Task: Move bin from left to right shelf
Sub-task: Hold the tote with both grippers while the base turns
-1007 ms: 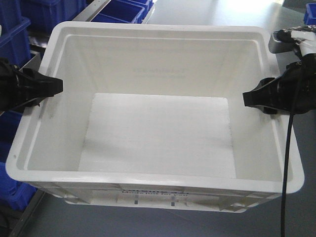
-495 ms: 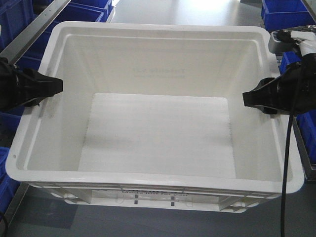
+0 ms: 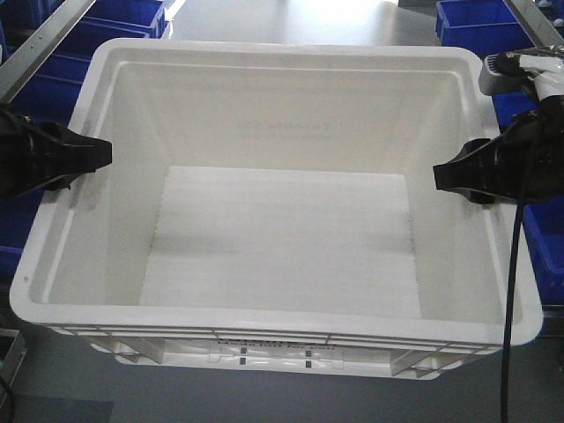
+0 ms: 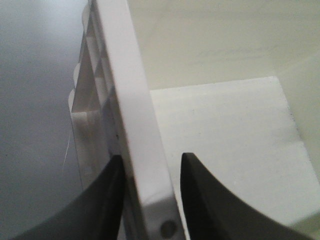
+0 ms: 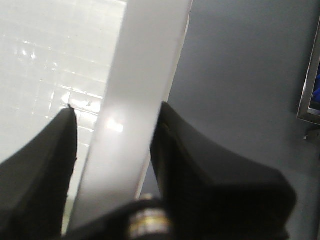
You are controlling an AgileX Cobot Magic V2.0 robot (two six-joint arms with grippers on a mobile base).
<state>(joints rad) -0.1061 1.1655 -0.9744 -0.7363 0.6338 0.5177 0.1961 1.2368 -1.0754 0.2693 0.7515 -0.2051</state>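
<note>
The bin (image 3: 282, 106), a large white rectangular tote with a ribbed rim, fills the middle of the front view, open side up and empty. A small dark print (image 3: 273, 339) on its near outer wall is too small to read.

The left hand (image 3: 84, 154) is clenched on the bin's left rim. The left wrist view shows its two black fingers (image 4: 107, 200) straddling the white rim (image 4: 125, 75), one outside against the ribs and one inside the wall. The right hand (image 3: 458, 174) grasps the opposite rim the same way. In the right wrist view its fingers (image 5: 45, 155) sit on either side of the rim edge (image 5: 150, 40).

A black cable (image 3: 511, 308) hangs down from the right arm across the bin's right corner. Dark blue plastic bins (image 3: 480, 31) stand behind at both sides, beside slanted metal shelf rails (image 3: 35, 53). A grey floor (image 3: 291, 397) shows below the bin. Whether the bin rests on anything cannot be told.
</note>
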